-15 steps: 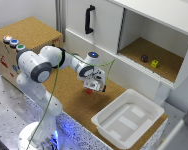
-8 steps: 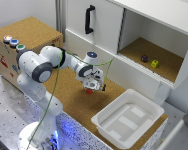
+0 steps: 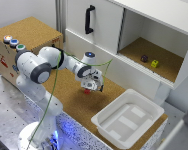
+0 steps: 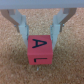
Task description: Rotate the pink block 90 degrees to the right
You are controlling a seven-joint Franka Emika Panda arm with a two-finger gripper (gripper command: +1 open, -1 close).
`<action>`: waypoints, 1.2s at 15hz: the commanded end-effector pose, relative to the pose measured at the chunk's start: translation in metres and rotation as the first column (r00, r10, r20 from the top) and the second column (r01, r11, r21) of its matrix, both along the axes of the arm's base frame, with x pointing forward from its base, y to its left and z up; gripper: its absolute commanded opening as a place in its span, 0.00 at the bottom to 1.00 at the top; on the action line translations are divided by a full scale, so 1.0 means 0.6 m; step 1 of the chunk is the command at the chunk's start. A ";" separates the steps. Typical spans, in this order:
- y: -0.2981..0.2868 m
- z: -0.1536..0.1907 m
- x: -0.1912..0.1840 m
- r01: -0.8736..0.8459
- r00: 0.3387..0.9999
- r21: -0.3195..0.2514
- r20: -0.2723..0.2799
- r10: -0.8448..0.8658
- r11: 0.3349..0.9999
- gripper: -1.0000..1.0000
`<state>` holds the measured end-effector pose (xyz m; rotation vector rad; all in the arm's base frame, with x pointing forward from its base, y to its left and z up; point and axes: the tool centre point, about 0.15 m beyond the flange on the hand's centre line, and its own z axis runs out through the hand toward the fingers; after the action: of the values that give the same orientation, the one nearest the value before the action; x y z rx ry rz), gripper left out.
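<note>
Cork, coarse and speckled, covers the bench (image 3: 69, 97) beneath the claw (image 3: 92, 86). Between its two thin grey metal fingers (image 4: 22, 24) sits the pink block (image 4: 40, 49), a small cube with dark letters on its faces (an "A" and an "L" are readable in the wrist view). Both fingers press its upper sides, so the claw is clamped on it. Beside the claw lies a smooth white plastic tray (image 3: 128, 119), rectangular with rounded corners.
</note>
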<state>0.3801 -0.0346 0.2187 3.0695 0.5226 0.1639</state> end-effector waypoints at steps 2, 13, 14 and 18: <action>-0.002 0.023 -0.009 0.302 0.952 -0.054 0.066 -0.298 0.952 0.00; -0.044 0.066 -0.021 0.979 -0.038 0.196 -0.111 -0.993 -0.059 0.00; -0.049 0.062 -0.031 0.967 -0.152 0.184 -0.154 -0.976 -0.179 0.00; -0.073 0.011 -0.064 0.875 -0.417 0.057 -0.412 -0.810 -0.480 0.00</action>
<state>0.3636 -0.0609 0.2458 2.4219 -2.1807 0.1189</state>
